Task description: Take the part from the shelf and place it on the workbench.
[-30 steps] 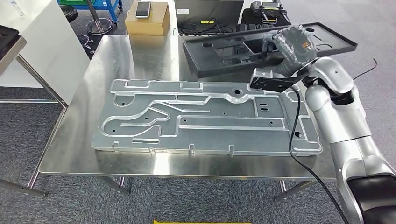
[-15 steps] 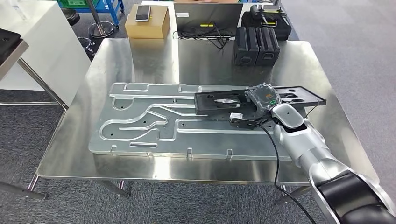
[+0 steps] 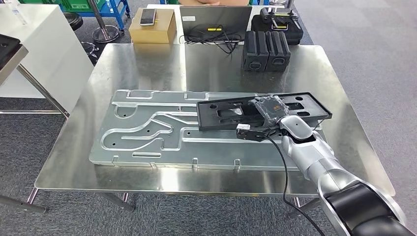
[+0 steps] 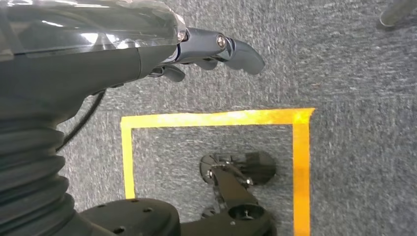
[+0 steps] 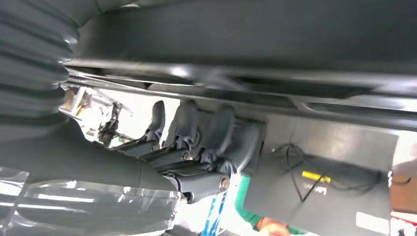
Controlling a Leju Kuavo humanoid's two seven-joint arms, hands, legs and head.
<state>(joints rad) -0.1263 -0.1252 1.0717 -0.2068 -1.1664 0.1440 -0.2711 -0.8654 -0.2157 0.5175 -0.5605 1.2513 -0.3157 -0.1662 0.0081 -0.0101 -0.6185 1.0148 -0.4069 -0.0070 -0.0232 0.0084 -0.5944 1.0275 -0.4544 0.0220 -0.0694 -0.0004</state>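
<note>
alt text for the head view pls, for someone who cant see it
The robot's right hand holds a flat black part low over a large silver metal panel lying on a steel workbench. At the workbench's far edge stand two black blocks, with a cardboard box and a laptop beyond it.

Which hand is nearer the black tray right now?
Right. The right hand grips the black tray over the metal plate on the workbench. The left hand hangs beside the body, above the carpet, away from it.
</note>
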